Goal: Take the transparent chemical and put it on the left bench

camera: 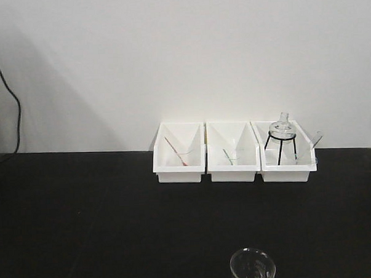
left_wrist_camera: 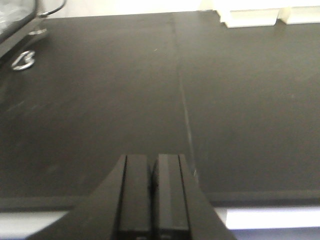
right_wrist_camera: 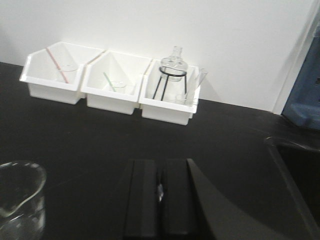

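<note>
Three white bins line the far wall on a black bench (camera: pixel 84 223). The clear test tube (camera: pixel 313 139) leans in the right bin (camera: pixel 288 171), just beside a round glass flask (camera: pixel 282 127) on a black tripod stand (camera: pixel 279 148), which crowds that compartment. The left bin (camera: pixel 179 167) holds a reddish tube (camera: pixel 174 150) and the middle bin (camera: pixel 234 171) a greenish tube (camera: pixel 229 157). A glass beaker (camera: pixel 253 268) at the near edge is cut off by the frame. The left gripper (left_wrist_camera: pixel 152 159) and right gripper (right_wrist_camera: pixel 160 162) both hang over bare bench, jaws pressed together; a small glint between the right fingers is too small to identify. A blurred metal object (left_wrist_camera: pixel 22 60) sits far left.
</note>
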Robot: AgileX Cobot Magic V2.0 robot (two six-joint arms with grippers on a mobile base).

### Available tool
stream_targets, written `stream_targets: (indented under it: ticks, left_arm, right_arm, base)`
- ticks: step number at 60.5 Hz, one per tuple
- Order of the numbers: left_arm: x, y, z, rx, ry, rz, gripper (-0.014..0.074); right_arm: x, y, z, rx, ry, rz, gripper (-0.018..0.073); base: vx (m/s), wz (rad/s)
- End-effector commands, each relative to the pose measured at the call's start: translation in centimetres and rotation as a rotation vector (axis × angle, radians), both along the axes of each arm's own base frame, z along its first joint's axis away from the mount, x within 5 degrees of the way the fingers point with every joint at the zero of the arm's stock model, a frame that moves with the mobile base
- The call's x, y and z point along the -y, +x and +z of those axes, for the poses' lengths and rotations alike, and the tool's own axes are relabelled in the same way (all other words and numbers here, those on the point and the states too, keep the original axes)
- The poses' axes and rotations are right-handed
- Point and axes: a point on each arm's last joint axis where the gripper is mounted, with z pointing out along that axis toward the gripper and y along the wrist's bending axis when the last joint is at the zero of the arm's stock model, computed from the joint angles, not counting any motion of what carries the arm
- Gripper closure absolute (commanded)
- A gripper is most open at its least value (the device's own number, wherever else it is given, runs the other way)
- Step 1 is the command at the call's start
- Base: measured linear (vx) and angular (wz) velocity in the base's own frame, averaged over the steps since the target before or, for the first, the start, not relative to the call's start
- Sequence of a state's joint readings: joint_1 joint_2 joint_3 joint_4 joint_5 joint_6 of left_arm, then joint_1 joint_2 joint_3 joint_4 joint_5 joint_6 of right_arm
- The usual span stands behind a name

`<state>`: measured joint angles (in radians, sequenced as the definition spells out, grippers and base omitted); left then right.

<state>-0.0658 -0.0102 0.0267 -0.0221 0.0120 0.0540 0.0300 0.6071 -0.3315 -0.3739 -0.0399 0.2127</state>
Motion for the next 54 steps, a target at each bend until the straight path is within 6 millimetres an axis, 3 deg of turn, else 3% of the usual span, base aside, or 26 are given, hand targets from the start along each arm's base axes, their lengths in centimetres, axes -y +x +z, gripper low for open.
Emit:
stream_targets:
  ticks: [1,54]
  left_arm:
    - [-0.02,-0.15,0.27,0.081,-0.014,-0.001,0.0600]
    - [-0.02,-0.15,0.27,0.081,-0.014,-0.001,0.0600]
  right_arm:
    - [-0.26,0.13,1.65,0.101,-0.005,0.029,0.0564]
    - [-0.26,0.13,1.65,0.101,-0.005,0.029,0.0564]
  base:
    - [0.29,-0.23]
    - [0.12,-0.12]
